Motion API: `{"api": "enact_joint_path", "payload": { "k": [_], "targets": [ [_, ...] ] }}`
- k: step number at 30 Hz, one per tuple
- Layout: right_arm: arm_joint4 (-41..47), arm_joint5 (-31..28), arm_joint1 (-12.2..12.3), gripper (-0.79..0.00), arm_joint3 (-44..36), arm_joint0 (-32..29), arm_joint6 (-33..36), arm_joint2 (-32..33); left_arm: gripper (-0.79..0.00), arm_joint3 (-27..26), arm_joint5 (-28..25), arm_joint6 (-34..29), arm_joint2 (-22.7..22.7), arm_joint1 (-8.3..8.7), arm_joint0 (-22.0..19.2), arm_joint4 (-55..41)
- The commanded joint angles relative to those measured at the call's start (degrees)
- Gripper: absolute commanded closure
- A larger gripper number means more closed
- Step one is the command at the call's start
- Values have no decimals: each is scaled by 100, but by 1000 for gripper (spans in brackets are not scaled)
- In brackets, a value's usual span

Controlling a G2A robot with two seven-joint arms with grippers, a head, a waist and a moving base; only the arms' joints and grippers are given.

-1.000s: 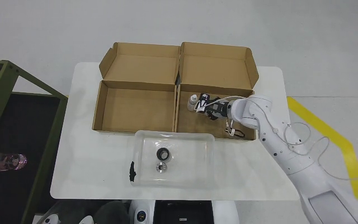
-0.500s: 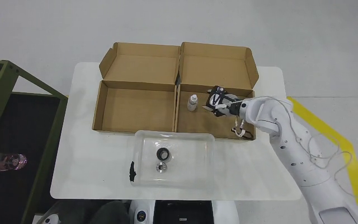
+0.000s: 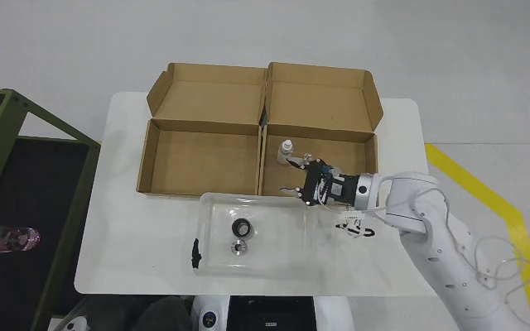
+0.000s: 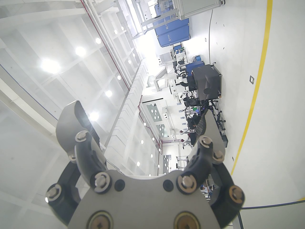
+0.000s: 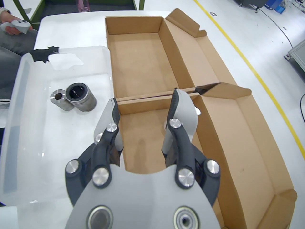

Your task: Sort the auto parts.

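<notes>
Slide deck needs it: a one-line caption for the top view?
Open right gripper above a box holding a bottle; two metal parts sit in the clear bin.

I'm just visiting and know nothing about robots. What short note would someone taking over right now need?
Right gripper: jaws open, holding nothing, over the front of the right cardboard box, beside the clear plastic bin.
Left gripper: jaws open, holding nothing, pointed out across the room.
Done: one white bottle-shaped part and one small shiny metal part are in the right cardboard box; the left cardboard box holds no part.
Left: a hollow metal sleeve and a small metal cylinder wait side by side in the bin.
</notes>
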Motion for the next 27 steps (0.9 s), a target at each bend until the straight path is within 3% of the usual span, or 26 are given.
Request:
{"api": "enact_joint_path", "payload": {
  "k": [1, 4, 8, 23, 25, 27],
  "targets": [
    [-74, -1, 0, -477, -162, -83, 18, -84, -785, 0, 0, 0, 0, 0, 0, 0],
    [-188, -2, -11, -579, -332, -193, 18, -292, -785, 0, 0, 0, 0, 0, 0, 0],
    [-410, 100, -49, -603, -409, -272, -22, -638, -785, 0, 0, 0, 0, 0, 0, 0],
    [-1268, 514, -260, -594, -81, -184, -255, -1794, -785, 0, 0, 0, 0, 0, 0, 0],
    [-1339, 544, -287, -526, 7, -143, -238, -1894, -785, 0, 0, 0, 0, 0, 0, 0],
    [-1384, 572, -315, -514, 98, -93, -213, -1985, -785, 0, 0, 0, 0, 0, 0, 0]
  ]
}}
